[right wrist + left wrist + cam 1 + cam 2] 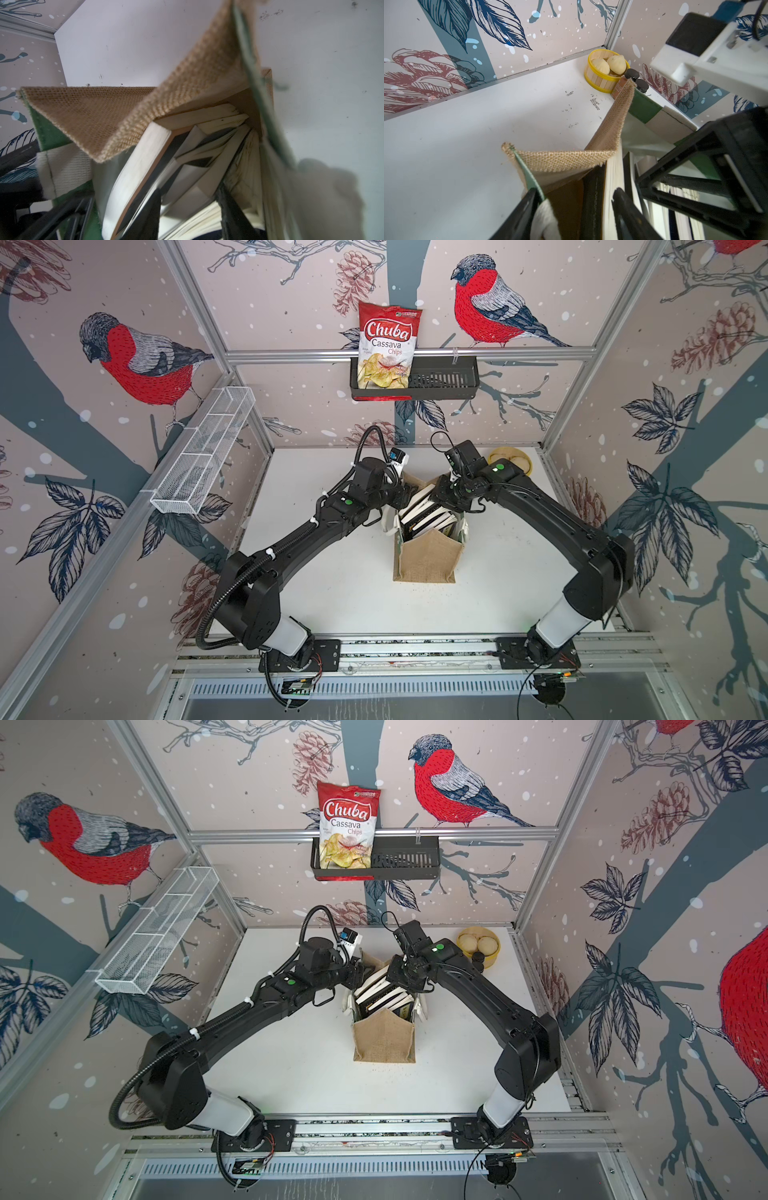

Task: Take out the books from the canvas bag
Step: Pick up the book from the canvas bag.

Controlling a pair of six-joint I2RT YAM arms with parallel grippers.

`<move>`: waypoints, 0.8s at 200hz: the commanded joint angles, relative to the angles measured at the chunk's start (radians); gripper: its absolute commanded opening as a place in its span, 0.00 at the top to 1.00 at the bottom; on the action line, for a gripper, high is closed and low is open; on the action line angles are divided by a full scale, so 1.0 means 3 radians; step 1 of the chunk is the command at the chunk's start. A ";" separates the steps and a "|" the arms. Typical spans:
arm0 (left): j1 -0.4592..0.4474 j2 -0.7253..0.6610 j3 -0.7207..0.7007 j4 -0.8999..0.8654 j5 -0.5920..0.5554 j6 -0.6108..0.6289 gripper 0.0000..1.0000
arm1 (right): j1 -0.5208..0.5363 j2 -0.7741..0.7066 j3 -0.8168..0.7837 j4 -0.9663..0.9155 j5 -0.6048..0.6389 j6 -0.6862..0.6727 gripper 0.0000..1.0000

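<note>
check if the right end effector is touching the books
Touching. In the right wrist view the right end effector has both fingers wedged between the books, against their pages.

One canvas bag (428, 560), one chips bag (388, 348), two buns (601, 66), two dark jars (632, 74).

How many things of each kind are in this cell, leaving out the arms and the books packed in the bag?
Canvas bag: 1
Chips bag: 1
Black wall basket: 1
White wire rack: 1
Yellow-rimmed steamer: 1
Buns: 2
Black-capped jars: 2
Total: 9
</note>
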 commanded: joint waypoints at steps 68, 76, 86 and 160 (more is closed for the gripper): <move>-0.0003 0.0010 -0.0018 0.0108 0.0194 -0.0017 0.41 | 0.0020 0.0126 0.0133 -0.0046 -0.0015 -0.0003 0.46; -0.0003 0.0007 -0.0020 0.0111 0.0194 -0.0015 0.41 | 0.0020 0.0130 0.0118 -0.0043 0.0000 -0.0002 0.48; -0.0003 0.0007 -0.0029 0.0108 0.0193 -0.0012 0.41 | 0.0020 0.0121 0.0104 -0.0046 0.0013 -0.0002 0.50; -0.0003 0.0020 -0.0029 0.0103 0.0199 -0.0010 0.41 | 0.0049 -0.0085 0.0033 0.0016 0.0044 0.0120 0.52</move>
